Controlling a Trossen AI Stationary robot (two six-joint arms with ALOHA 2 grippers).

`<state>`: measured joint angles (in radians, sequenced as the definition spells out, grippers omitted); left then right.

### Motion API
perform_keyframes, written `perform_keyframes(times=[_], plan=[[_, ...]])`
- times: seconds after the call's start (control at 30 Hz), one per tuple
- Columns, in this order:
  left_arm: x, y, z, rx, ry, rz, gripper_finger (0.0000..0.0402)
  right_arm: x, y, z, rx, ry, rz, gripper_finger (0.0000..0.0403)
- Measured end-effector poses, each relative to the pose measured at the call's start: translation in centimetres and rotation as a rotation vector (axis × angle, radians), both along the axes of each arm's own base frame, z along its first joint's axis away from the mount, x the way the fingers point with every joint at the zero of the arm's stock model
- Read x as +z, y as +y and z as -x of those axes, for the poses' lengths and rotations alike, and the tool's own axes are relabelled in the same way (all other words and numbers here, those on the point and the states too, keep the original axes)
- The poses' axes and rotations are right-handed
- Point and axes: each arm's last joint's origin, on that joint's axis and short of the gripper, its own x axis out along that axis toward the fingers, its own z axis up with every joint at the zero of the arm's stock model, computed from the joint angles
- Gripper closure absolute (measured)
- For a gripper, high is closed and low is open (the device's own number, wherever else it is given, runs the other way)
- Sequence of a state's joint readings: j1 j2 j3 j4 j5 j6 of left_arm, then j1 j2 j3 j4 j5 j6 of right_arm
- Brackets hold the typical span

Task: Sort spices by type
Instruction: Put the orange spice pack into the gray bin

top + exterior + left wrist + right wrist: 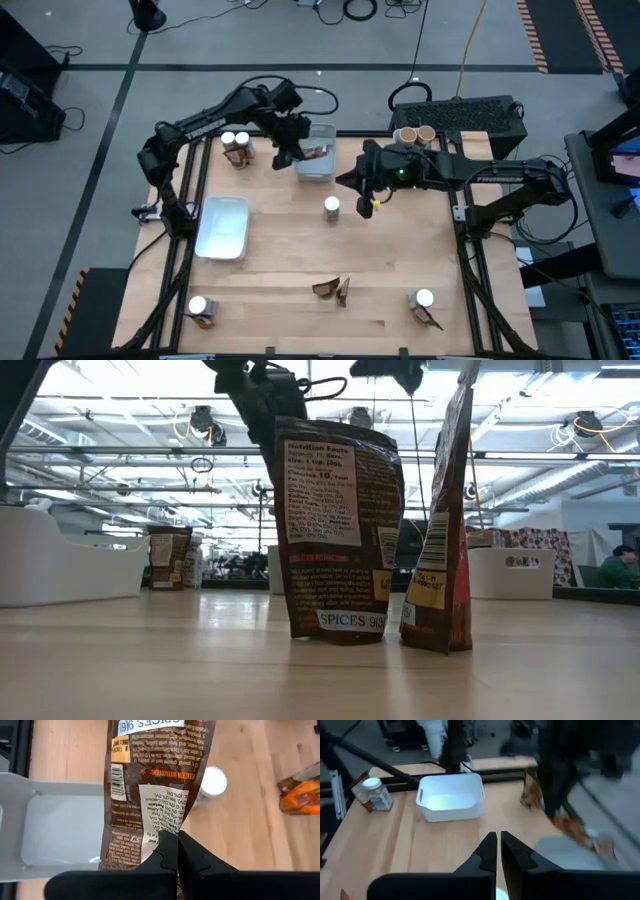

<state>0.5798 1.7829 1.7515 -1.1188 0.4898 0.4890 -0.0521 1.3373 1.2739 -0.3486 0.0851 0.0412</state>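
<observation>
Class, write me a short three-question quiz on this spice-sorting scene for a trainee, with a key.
1. True or false: the left gripper has its jaws shut on a brown packet.
2. What does the right gripper hold? A a jar, B a tub, C nothing.
3. How many standing packets are right in front of the low camera?
Key: 1 true; 2 C; 3 two.

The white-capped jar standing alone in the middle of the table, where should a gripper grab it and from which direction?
Probably by the white cap, coming straight down. The jar stands upright on bare wood with open table all round it, so fingers can close on either side of the cap. The right gripper, shut and empty, hovers just beside it; the left gripper is shut on a brown packet.
</observation>
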Motion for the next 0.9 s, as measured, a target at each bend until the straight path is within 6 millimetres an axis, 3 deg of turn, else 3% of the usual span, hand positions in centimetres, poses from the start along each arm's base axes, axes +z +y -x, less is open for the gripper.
perform_keyframes(times=[0.17, 0.47, 0.67, 0.9], plan=[[0.0, -1.1, -0.6, 0.000, 0.012, 0.024, 0.0401, 1.8, 0.6, -0.3, 0.000, -0.020, 0.140, 0.0370], [0.0, -3.6, -2.1, -0.066, 0.000, 0.035, 0.0401, 0.0, 0.8, -3.0, -0.006, 0.151, 0.292, 0.0274], [0.0, -4.6, -2.5, -0.095, 0.000, 0.035, 0.0401, 0.1, 1.2, -4.1, -0.071, 0.206, 0.473, 0.0215], [0.1, -4.8, -2.6, -0.103, -0.005, 0.032, 0.0402, -0.7, 1.2, -4.4, -0.057, 0.238, 0.440, 0.0176]])
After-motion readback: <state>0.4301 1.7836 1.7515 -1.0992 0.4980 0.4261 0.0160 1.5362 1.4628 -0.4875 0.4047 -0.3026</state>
